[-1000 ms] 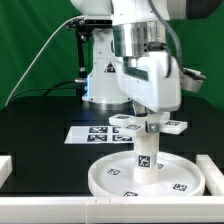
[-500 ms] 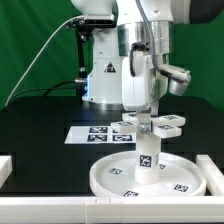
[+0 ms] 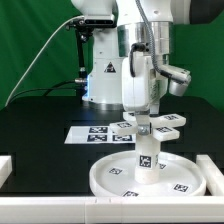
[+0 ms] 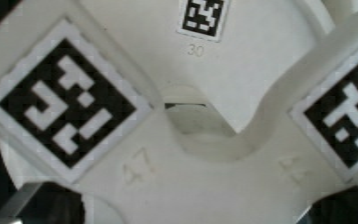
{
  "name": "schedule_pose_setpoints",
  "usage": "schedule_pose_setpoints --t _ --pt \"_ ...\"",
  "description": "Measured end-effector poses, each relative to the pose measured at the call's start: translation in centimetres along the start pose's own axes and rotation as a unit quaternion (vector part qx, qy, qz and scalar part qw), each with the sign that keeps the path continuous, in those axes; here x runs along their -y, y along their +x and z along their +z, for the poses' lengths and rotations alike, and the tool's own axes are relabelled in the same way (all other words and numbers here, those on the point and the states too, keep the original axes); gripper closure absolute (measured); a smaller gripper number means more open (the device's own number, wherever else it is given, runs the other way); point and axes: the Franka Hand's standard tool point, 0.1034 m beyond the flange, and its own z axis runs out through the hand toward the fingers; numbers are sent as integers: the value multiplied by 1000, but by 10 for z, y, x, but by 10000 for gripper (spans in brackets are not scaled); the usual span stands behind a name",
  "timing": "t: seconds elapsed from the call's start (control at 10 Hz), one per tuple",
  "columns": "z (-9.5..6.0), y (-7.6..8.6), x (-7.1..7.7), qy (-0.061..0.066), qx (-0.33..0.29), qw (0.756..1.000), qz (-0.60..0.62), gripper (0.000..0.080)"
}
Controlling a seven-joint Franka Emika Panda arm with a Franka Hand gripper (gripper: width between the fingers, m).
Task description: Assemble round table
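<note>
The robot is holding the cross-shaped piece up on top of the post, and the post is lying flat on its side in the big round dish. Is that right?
Not quite. The post isn't lying down: it stands upright in the middle of the big round dish, as the exterior view shows. The cross-shaped piece sits on top of the post, but the gripper down on it is open, not holding it.

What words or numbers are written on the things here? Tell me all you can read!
"30": a small number seems printed under a square tag on the white round disc in the wrist view; blurry, so not certain.
The square tags on the cross piece, post, round disc and marker board are patterns, not words.
No other text is readable.
</note>
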Motion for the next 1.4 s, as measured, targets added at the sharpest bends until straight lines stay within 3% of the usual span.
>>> schedule_pose_setpoints --t 0.4,0.5,0.6,0.9,1.1,1.2,1.3,1.4 --pt "1 -2 0 4 0 1000 24 151" --pt "0 -3 -1 1 2 1000 -5 151" --pt "-6 -4 -1 -6 12 1000 -13 151" --pt "-29 -9 4 -11 31 991 -130 151" --pt "-33 -8 10 -4 33 962 -272 151" --pt "-33 -4 10 -11 36 930 -365 151" --pt "-33 -5 8 -31 44 899 -434 151" --pt "-35 -6 10 -29 44 884 -465 151"
